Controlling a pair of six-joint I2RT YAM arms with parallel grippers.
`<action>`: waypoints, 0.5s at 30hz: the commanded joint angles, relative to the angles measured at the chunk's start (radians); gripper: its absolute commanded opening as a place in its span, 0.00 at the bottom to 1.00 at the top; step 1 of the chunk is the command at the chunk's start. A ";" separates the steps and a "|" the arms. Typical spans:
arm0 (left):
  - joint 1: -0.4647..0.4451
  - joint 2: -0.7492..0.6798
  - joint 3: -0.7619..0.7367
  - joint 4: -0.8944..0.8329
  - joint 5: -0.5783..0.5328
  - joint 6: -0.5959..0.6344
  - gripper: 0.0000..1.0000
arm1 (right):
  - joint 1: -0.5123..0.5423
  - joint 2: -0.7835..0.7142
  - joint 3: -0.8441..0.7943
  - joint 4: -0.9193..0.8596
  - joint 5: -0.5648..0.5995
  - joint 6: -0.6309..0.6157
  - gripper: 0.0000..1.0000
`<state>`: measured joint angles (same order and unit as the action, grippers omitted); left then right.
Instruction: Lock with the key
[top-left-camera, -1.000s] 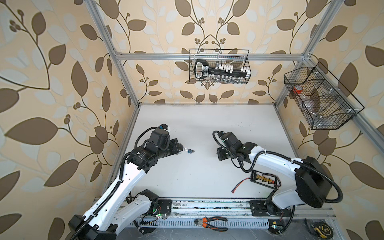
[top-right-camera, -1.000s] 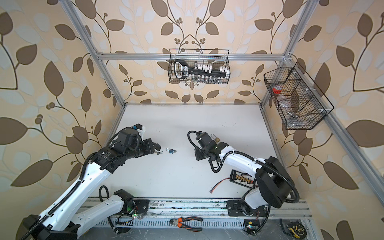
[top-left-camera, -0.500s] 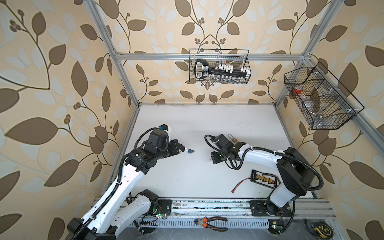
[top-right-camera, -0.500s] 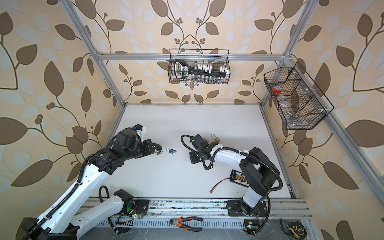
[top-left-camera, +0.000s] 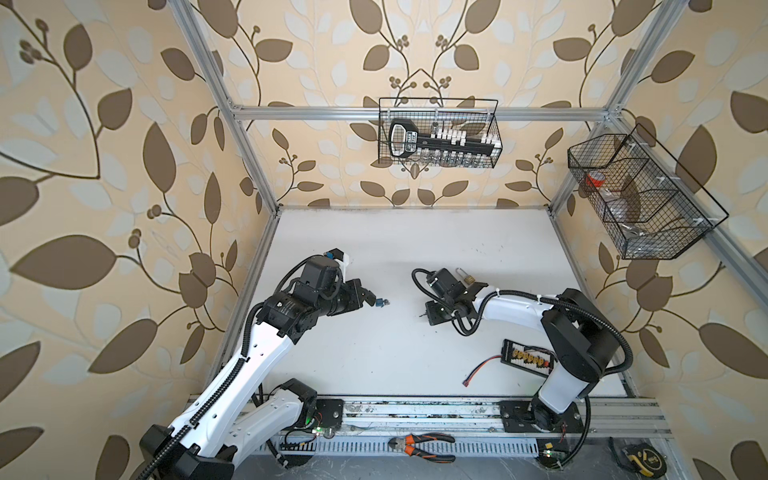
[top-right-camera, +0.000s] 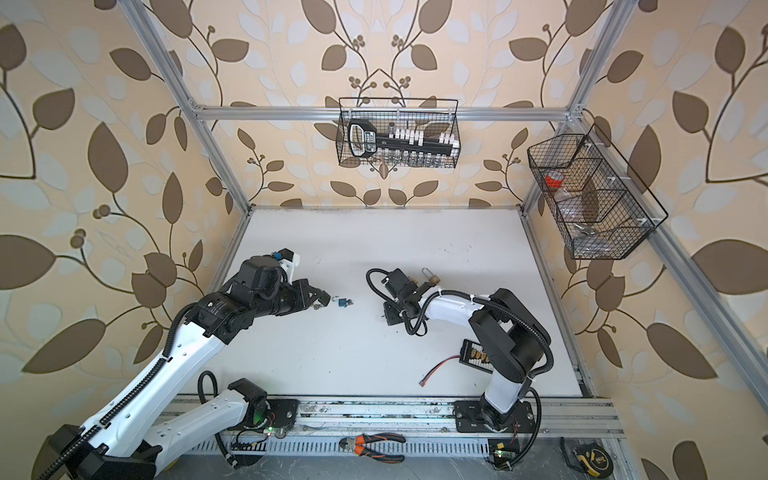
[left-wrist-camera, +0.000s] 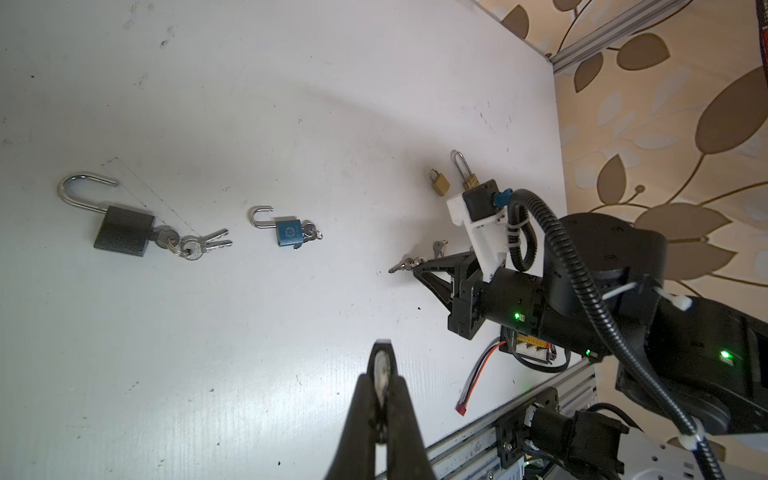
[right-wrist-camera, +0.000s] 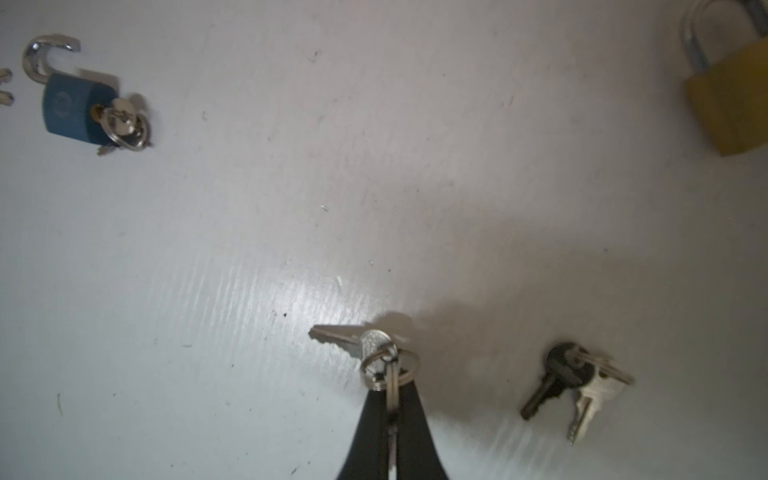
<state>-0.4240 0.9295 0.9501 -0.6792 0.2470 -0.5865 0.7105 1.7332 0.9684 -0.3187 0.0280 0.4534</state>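
Observation:
My right gripper (right-wrist-camera: 390, 399) is shut on a silver key that sits edge-on between its fingers. A ring on that key carries a second key (right-wrist-camera: 336, 337), low over the white table (top-left-camera: 415, 365). In both top views this gripper (top-left-camera: 426, 318) (top-right-camera: 385, 319) is near the table's middle. A blue padlock (left-wrist-camera: 289, 232) (top-right-camera: 343, 303) lies to its left with its shackle open and a key in its keyhole. My left gripper (left-wrist-camera: 381, 361) (top-left-camera: 368, 300) hovers beside it, shut on a small silvery piece that I cannot identify.
A black padlock (left-wrist-camera: 122, 233), open and with keys in it, lies beyond the blue one. Two brass padlocks (left-wrist-camera: 438, 183) (top-left-camera: 467, 278) and a loose key pair (right-wrist-camera: 573, 386) lie beside my right gripper. A wired connector board (top-left-camera: 525, 359) lies front right, and pliers (top-left-camera: 422, 444) lie on the rail.
My right gripper has come down toward the table with the keys in it. The left arm has barely moved.

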 joint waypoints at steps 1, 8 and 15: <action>0.005 -0.018 0.018 0.043 0.026 0.028 0.00 | -0.004 0.032 0.039 -0.003 0.028 0.008 0.00; 0.005 -0.016 0.016 0.047 0.032 0.025 0.00 | -0.014 0.058 0.071 0.004 0.031 0.008 0.05; 0.006 -0.033 0.019 0.044 0.004 0.006 0.00 | -0.014 -0.008 0.085 0.008 0.051 -0.009 0.31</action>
<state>-0.4240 0.9268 0.9501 -0.6758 0.2569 -0.5804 0.6971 1.7653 1.0294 -0.3099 0.0521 0.4530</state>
